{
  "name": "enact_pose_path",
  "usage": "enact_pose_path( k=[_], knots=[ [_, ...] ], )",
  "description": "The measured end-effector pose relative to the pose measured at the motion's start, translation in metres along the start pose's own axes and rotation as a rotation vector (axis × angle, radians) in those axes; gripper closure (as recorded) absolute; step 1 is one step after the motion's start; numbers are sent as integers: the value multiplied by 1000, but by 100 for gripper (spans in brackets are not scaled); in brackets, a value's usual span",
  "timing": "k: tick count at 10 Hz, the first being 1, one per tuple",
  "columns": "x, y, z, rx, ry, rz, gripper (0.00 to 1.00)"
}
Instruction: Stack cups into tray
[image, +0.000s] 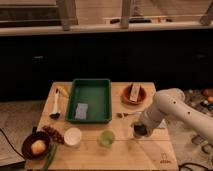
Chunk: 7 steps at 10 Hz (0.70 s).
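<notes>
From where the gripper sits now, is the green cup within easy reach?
Probably yes. The gripper is low over the table's right side, jaws nearly shut. The green cup stands just beside it with bare table between.

A dark green tray, pale green cup and white cup beside the white-armed robot's dark gripper.

Counts on the wooden table

There were two cups, a white cup and a light green cup, and one gripper. One green tray, two bowls, orange-brown and dark brown, and one fork were present.
</notes>
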Motion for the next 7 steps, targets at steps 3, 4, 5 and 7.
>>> enact_pose_path(
  k=[3,4,5,7],
  knots=[
    [-30,-32,-3,-14,-8,-124,98],
    [-36,-37,-5,-19,-13,-151,98],
    [-42,-41,-7,-25,-19,-174,98],
    [-54,-54,-11,-37,-27,-223,98]
  ],
)
